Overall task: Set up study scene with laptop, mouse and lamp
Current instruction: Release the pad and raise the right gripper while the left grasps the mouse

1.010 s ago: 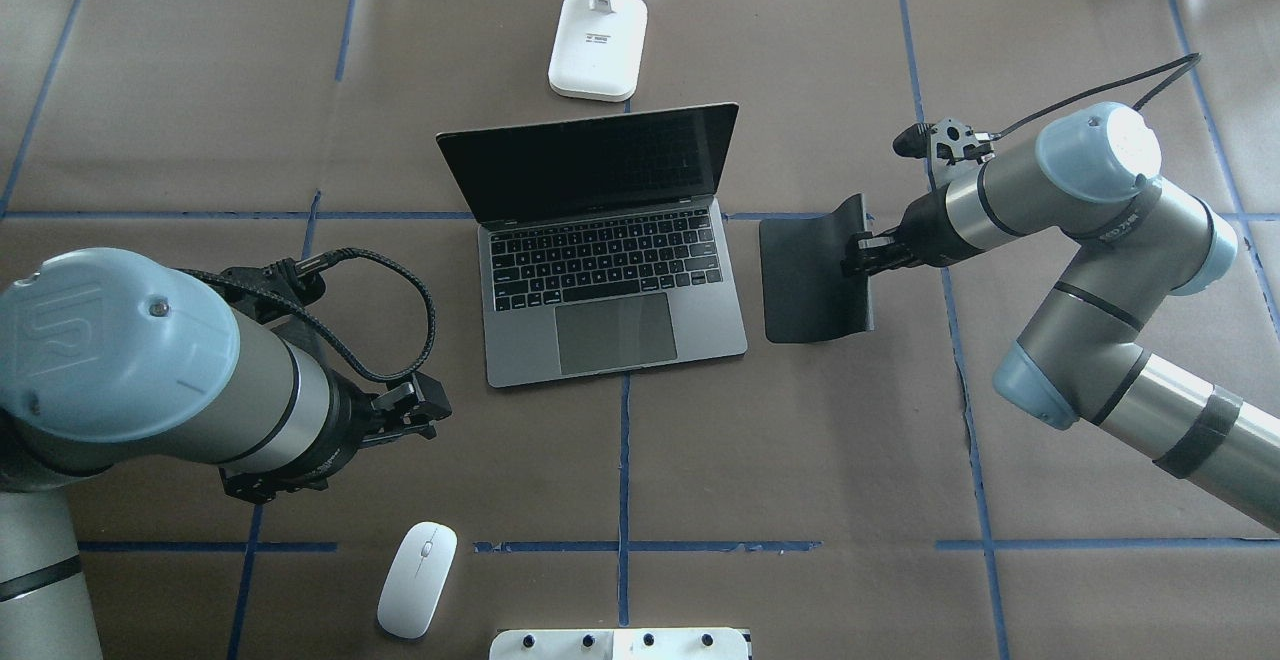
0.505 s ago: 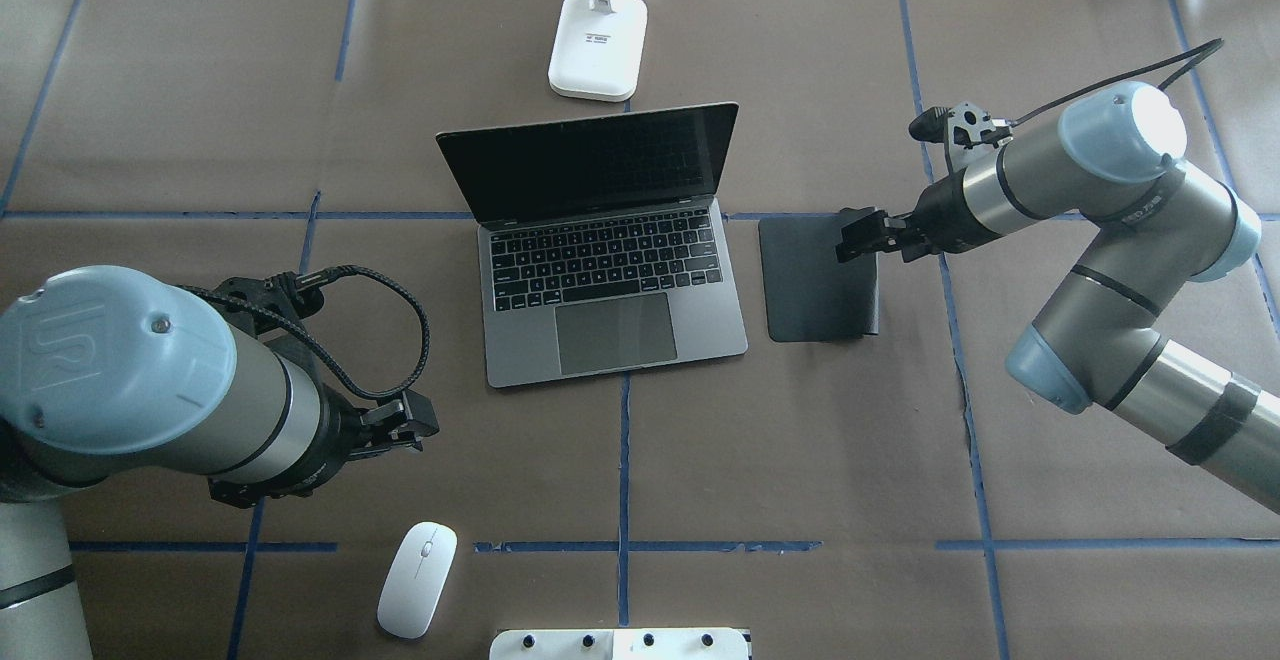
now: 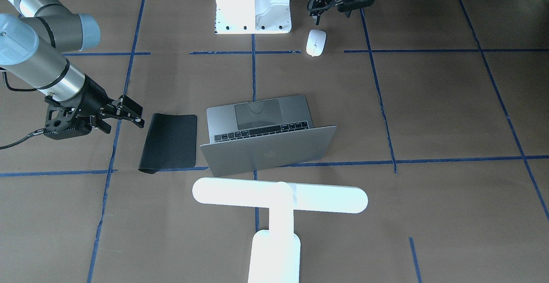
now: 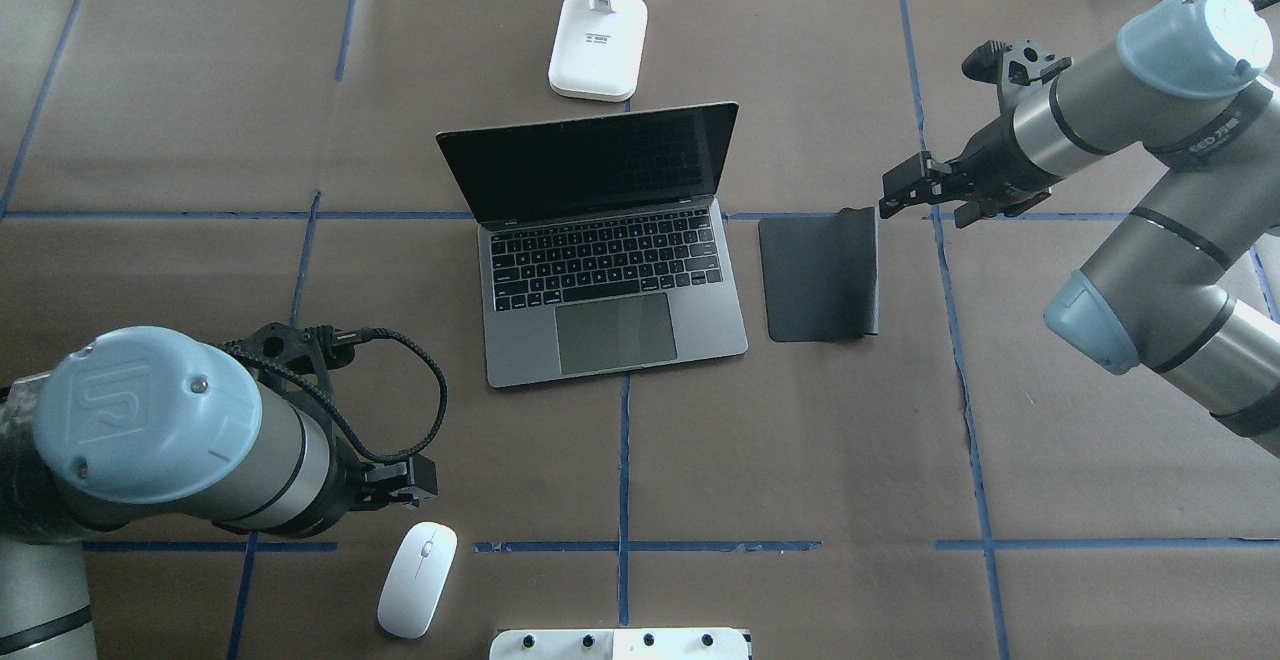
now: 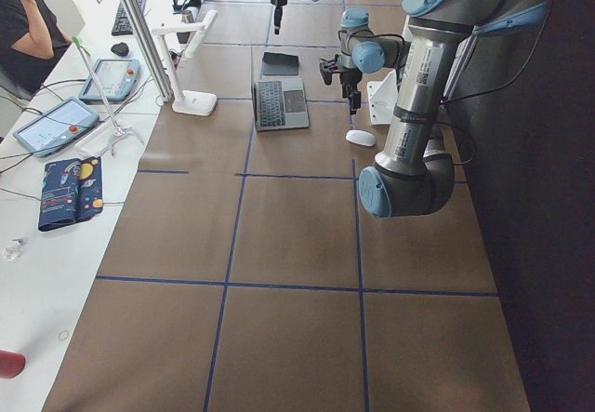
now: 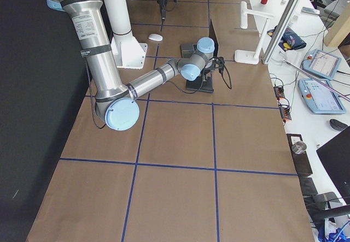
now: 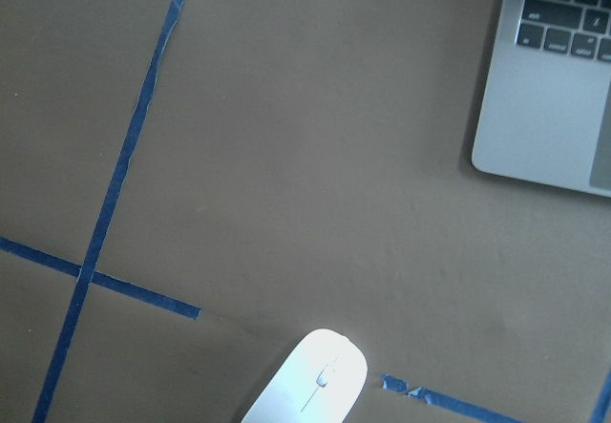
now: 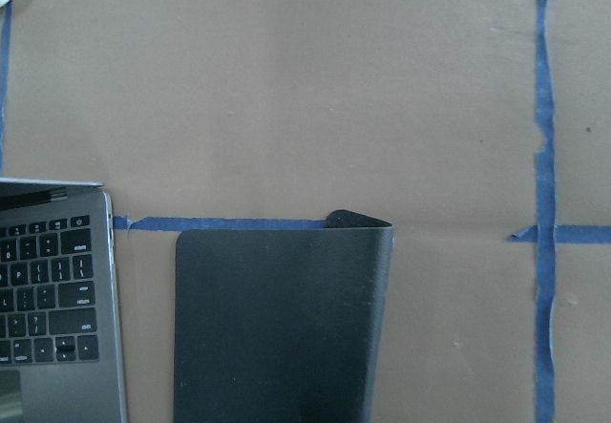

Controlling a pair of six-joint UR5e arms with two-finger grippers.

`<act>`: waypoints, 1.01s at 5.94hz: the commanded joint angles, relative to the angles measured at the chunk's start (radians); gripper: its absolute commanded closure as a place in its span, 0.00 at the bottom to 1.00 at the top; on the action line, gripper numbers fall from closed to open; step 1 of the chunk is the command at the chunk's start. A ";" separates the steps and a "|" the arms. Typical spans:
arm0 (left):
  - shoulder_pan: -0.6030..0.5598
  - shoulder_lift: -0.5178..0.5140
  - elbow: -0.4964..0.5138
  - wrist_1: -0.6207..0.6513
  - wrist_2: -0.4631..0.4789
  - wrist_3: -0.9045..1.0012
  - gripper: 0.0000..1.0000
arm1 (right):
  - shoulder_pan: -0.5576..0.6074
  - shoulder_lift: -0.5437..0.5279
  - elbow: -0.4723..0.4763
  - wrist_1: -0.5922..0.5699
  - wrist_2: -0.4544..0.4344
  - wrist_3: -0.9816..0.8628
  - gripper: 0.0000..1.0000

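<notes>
The laptop [image 4: 610,285] stands open at the table's middle, its keyboard toward the robot. Behind it is the white lamp [image 4: 597,45], whose T-shaped bar [image 3: 279,195] shows in the front-facing view. The white mouse [image 4: 417,578] lies near the robot's edge, left of the robot base. My left gripper [image 4: 418,483] hovers just beyond the mouse, open and empty; in the left wrist view the mouse [image 7: 310,385] sits at the bottom edge. My right gripper [image 4: 893,192] is open and empty, apart from the far right corner of the black mouse pad [image 4: 820,275].
The mouse pad lies right of the laptop, its right edge [image 8: 382,289] slightly curled up. The white robot base [image 4: 620,643] sits at the near edge. Blue tape lines cross the brown table cover. A person [image 5: 23,31] sits past the table's far side.
My right gripper let go of the lifted mouse pad edge, the pad dropped flat, and the arm drew back to the far right. My left gripper moved toward the mouse.
</notes>
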 commanded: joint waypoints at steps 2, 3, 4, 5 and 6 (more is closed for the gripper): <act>0.067 0.107 0.162 -0.381 0.003 0.083 0.00 | 0.119 0.004 0.139 -0.380 -0.003 -0.243 0.00; 0.086 0.121 0.178 -0.401 0.044 0.080 0.00 | 0.160 -0.005 0.137 -0.409 -0.005 -0.356 0.00; 0.133 0.127 0.190 -0.403 0.072 0.076 0.00 | 0.178 -0.029 0.134 -0.414 -0.009 -0.404 0.00; 0.146 0.121 0.213 -0.403 0.069 0.075 0.00 | 0.190 -0.040 0.131 -0.414 -0.014 -0.437 0.00; 0.160 0.112 0.244 -0.404 0.069 0.073 0.00 | 0.196 -0.049 0.130 -0.414 -0.014 -0.454 0.00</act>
